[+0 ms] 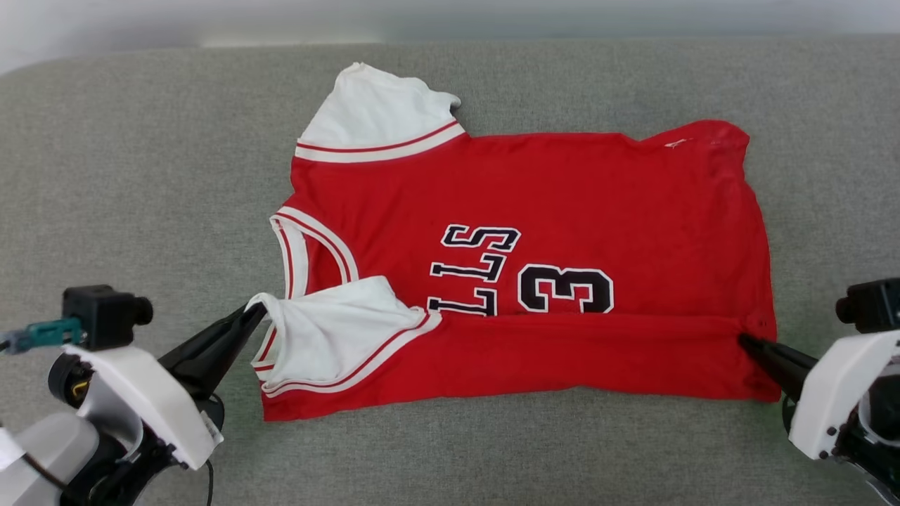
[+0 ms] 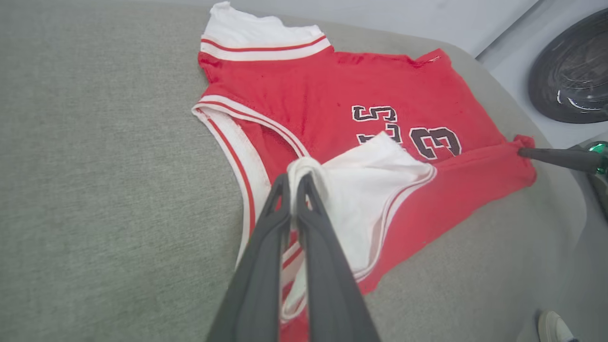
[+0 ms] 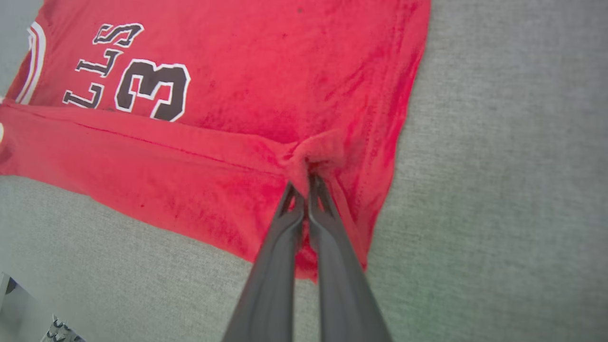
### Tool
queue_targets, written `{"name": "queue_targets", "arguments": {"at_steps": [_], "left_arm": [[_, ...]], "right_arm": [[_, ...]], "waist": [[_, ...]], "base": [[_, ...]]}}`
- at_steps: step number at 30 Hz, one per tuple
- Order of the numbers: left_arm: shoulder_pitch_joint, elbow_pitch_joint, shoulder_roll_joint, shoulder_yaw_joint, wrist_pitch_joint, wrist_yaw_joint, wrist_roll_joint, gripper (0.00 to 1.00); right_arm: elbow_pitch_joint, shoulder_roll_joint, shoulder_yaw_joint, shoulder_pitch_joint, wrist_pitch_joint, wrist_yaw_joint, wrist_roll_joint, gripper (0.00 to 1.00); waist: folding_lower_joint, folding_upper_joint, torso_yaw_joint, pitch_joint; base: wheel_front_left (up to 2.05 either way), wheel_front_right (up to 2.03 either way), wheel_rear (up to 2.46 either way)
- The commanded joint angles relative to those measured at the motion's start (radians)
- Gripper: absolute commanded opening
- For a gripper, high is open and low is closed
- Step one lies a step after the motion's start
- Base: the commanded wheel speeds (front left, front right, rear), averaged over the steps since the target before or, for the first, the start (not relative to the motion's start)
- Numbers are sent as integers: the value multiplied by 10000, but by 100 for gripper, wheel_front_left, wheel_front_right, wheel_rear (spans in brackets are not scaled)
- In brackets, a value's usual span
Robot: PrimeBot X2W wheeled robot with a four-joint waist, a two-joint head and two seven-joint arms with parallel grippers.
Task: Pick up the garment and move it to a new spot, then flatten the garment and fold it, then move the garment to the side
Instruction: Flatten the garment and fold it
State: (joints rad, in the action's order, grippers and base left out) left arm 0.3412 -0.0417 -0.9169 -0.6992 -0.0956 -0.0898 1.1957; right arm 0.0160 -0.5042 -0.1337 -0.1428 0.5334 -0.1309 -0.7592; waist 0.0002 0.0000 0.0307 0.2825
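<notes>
Nearest, the left gripper [image 1: 254, 314] has its fingers pressed together on the near sleeve [image 1: 337, 316], white cloth pinched just beside the collar [image 1: 292, 253]. The right gripper [image 1: 747, 342] is likewise clamped on a small bunch of red hem [image 1: 763, 281] at the other end. Between them the garment [image 1: 562, 190] lies mid-way across the grey cloth-covered tabletop [image 1: 140, 176], collar to the robot's left. Its near long side is folded over the front as a red strip [image 1: 562, 351] that covers the bottom of the lettering [image 1: 478, 267]. Farther back, the far sleeve [image 1: 380, 112] sticks out past the body, a little crumpled.

I judge the fold half made, and the holds are thin. The left grip seems to have sleeve cloth alone, so a pull could drag the sleeve out while the red layer stays put. The right pinch is a mere nub and could slip. Uneven travel of the two arms would skew the strip, and letting go while the cloth is raised may let it flop back.

The right wrist view shows the hem puckered at its gripper [image 3: 308, 183], which the head view barely resolves. The left wrist view shows white cloth looped over its own fingertips [image 2: 287, 185], plus a dark round object [image 2: 570, 71] and a pale shoe [image 2: 553, 327] beyond the tabletop.
</notes>
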Motion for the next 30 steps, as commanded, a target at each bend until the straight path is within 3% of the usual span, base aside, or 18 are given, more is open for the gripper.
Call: {"name": "queue_targets", "arguments": {"at_steps": [1,10,11,12,13,14,22,30], "left_arm": [[444,501,241,-156,190,-102,-216,0],[1357,2335,1267,-744,288,-250,-924,0],[1426,2562,1385,-748,149,-197,-1013,0],[1465,2809,1539,-727,-37,-129,-1105,37],[1482,3056,1711,-646,-280,-13,-1139,87],[1479,3288,1860,-573,-494,51,-1141,100],[1079,4350,2515,-447,-1353,516,-1356,100],[-173,3531,2695,86,-1645,1931,-1544,100]], "right_arm": [[272,140,-136,-390,113,4,204,0],[1455,354,-682,-1236,42,7,1006,0],[1557,403,-648,-1301,-55,10,1103,71],[1706,489,-622,-1330,-61,8,1108,100],[1793,500,-666,-1364,-61,10,1223,100],[1824,481,-723,-1389,-132,10,1338,100],[1744,493,-948,-1187,-768,4,1886,100],[1449,780,-129,-321,-223,4,3089,100]], "waist": [[-2,0,-27,219],[-2,0,-45,437],[-2,0,-47,425],[-2,0,-42,394],[-2,0,-35,341],[-2,0,-43,276],[-2,0,-67,-507],[-2,0,-138,-1378]], "base": [[0,0,0],[0,0,0],[0,0,0],[0,0,0],[0,0,0],[0,0,0],[0,0,0],[0,0,0]]}}
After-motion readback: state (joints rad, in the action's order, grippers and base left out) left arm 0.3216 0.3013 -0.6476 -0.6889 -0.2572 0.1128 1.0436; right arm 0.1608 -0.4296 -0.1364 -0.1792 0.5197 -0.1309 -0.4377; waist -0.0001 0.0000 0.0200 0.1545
